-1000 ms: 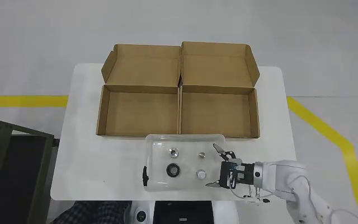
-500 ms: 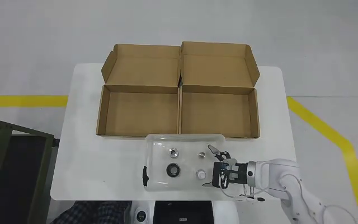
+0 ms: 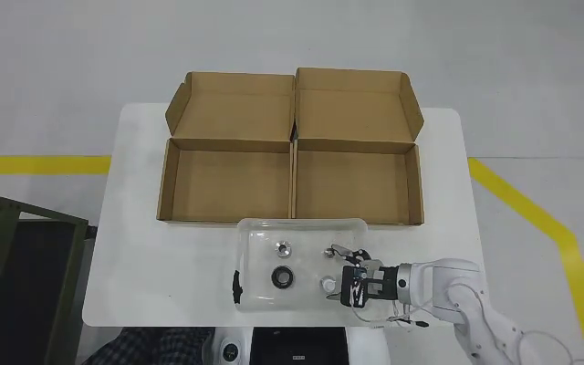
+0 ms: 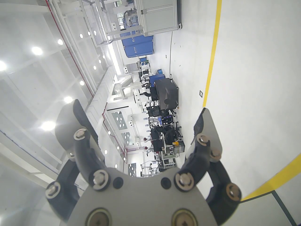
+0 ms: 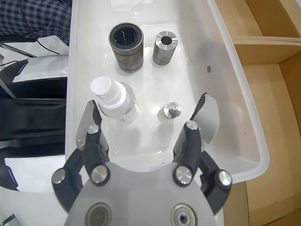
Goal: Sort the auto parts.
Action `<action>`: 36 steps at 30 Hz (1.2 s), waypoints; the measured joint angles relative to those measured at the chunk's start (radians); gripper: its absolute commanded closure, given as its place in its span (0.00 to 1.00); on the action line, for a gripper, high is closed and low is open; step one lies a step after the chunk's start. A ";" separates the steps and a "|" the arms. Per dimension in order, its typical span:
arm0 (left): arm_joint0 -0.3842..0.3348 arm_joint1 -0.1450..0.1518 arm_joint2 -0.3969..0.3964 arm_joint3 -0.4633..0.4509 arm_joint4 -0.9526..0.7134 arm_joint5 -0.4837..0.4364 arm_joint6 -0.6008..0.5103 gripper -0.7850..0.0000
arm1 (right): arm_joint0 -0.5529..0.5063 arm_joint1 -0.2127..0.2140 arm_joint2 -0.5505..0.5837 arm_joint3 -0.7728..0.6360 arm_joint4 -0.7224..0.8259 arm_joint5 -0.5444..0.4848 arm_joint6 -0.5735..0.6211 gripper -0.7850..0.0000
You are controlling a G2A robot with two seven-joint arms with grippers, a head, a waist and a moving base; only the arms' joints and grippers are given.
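The clear bin sits at the table's near edge. It holds 4 parts: a fat dark-ringed tube, a shiny steel tube, a white-capped bottle and a tiny metal knob. The right gripper hangs over the bin's right end, fingers wide apart, hiding part of that end. The left gripper is spread too, holding nothing.

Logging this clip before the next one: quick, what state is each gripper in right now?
Left gripper: open, holding nothing.
Right gripper: open, empty, at the clear bin.
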 measured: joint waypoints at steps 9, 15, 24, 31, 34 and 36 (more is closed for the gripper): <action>0.000 0.000 0.000 0.000 0.000 0.000 0.000 0.00 | 0.014 0.003 -0.032 0.006 -0.004 0.001 0.018 0.51; 0.000 0.000 0.000 0.000 0.000 0.000 0.000 0.00 | 0.023 0.006 -0.047 0.012 -0.005 -0.006 0.025 0.64; 0.000 0.000 0.000 0.000 0.000 0.000 0.000 0.00 | 0.037 0.011 -0.062 0.013 0.009 -0.024 0.025 1.00; 0.000 0.000 0.000 0.000 0.000 0.000 0.000 0.00 | 0.041 0.018 -0.056 -0.010 0.048 -0.038 0.007 1.00; 0.000 0.000 0.000 0.000 0.000 0.000 0.000 0.00 | 0.047 0.022 -0.050 -0.015 0.071 -0.038 -0.006 1.00; 0.000 0.000 0.000 0.000 0.000 0.000 0.000 0.00 | 0.052 0.025 -0.043 -0.017 0.091 -0.038 -0.019 1.00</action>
